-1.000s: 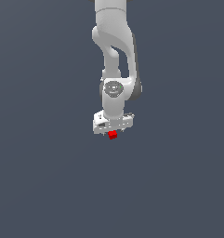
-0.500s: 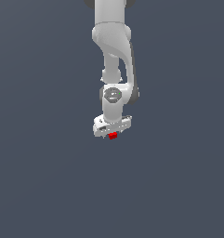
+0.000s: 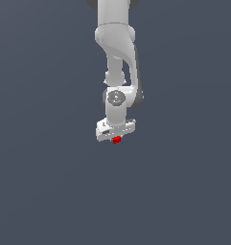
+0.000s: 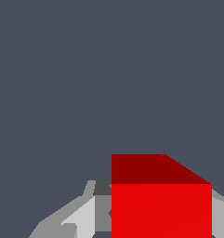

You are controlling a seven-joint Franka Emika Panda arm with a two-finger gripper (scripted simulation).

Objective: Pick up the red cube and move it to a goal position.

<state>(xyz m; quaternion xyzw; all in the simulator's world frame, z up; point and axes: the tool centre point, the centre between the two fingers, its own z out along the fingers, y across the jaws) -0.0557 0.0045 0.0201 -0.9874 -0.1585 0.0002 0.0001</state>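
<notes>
Red against flat grey: the cube (image 3: 117, 139) sits tucked under the white gripper (image 3: 116, 135) at the end of the arm (image 3: 118, 57), which hangs straight down the middle of the exterior view. From the wrist view, the cube (image 4: 161, 204) fills the space right at the gripper, with pale fingers (image 4: 78, 218) flanking it, so your gripper looks closed narrow on the cube. No goal marker shows in either view, and you cannot tell whether the cube rests on the grey surface or hangs clear of it. Judge it a light, rigid block with smooth flat faces and sharp edges, much narrower than the gripper. Your best hold is square across two opposite faces, near their centres, so it neither pivots nor slips out during the carry.
</notes>
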